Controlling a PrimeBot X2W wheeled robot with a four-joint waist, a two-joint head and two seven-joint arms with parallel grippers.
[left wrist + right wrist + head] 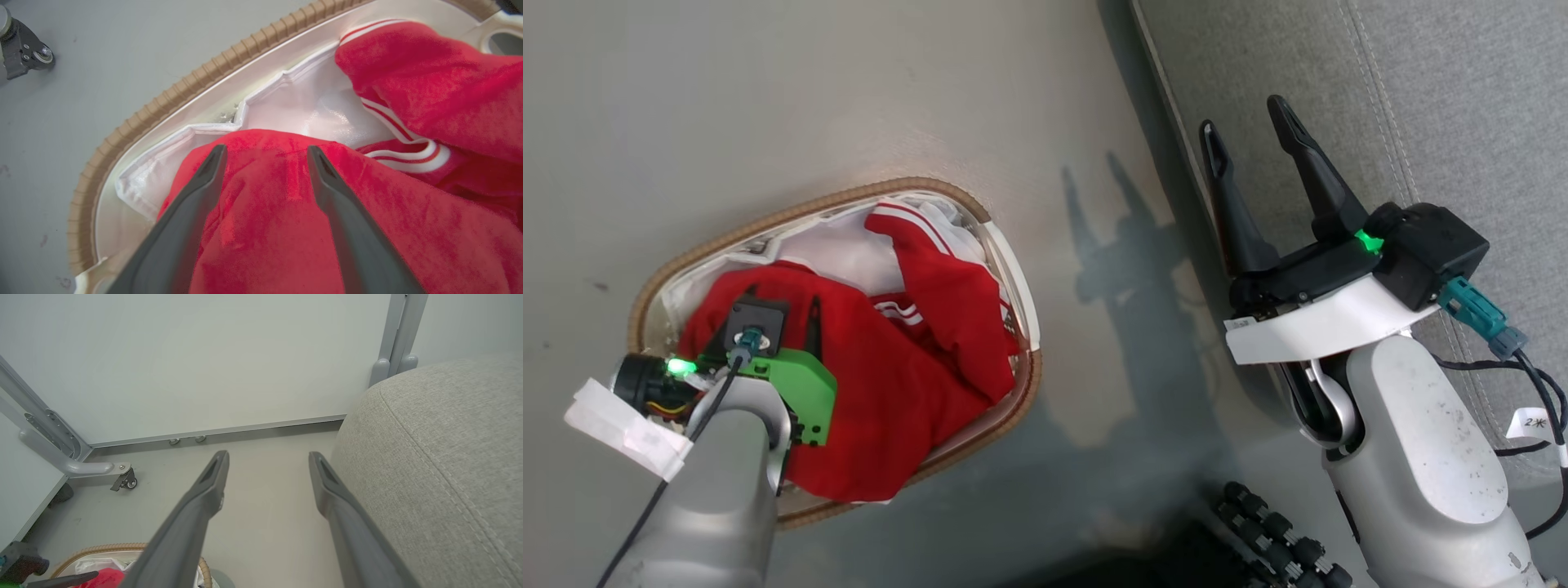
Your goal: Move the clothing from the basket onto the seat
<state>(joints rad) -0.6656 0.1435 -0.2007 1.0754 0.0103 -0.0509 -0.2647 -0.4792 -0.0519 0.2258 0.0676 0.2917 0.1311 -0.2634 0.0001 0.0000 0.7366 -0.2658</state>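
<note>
The left gripper (266, 150) poised just over the clothing (915, 359) — jaws spread, empty.
The red heap lies in the basket (792, 214) on the floor (768, 98); beyond, the right gripper (1243, 118) — likewise spread, holding nothing — hovers at the edge of the seat (1462, 98).

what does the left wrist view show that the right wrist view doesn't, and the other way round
Left wrist view: the open left gripper poised over the clothing, with the white stripe trim plain to see.
Right wrist view: the open right gripper beside the seat, with a white wall behind.
Both: the woven rim of the basket, some red clothing and the grey floor.
</note>
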